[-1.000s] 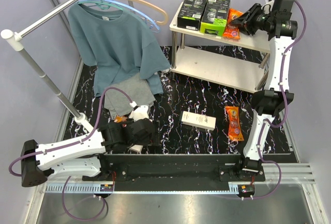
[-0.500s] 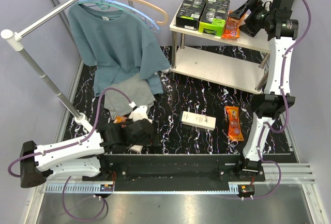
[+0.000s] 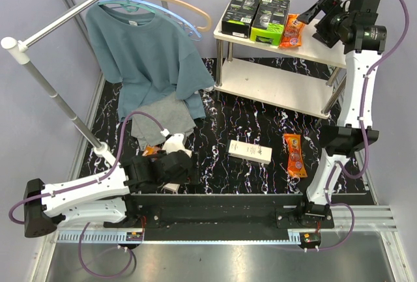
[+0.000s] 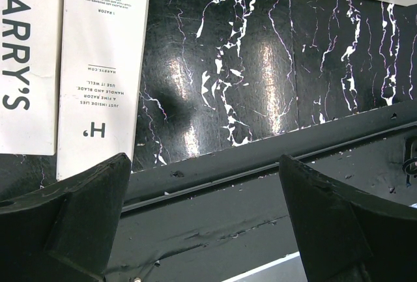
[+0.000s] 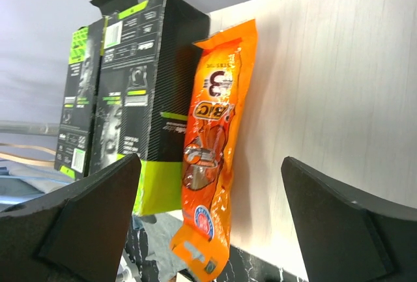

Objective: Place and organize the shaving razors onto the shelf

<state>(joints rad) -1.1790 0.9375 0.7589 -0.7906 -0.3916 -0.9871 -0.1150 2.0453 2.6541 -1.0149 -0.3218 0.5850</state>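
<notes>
Top view, upper right: I had the right gripper (image 3: pixel 313 23) over the shelf (image 3: pixel 324 49), spread wide, gripping nothing. Its wrist view alone gave me the BIC print on the orange pack (image 5: pixel 212 145), lying just beside the green box (image 5: pixel 140 112). The left gripper (image 4: pixel 203 161) was wide and empty too. Only its view showed two Harry's boxes (image 4: pixel 101 67), upper left.

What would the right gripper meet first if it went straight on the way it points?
Most likely the flat orange blister pack lying on the cream-white top shelf board, roughly centred in front of the open right gripper; depth is unclear.
</notes>
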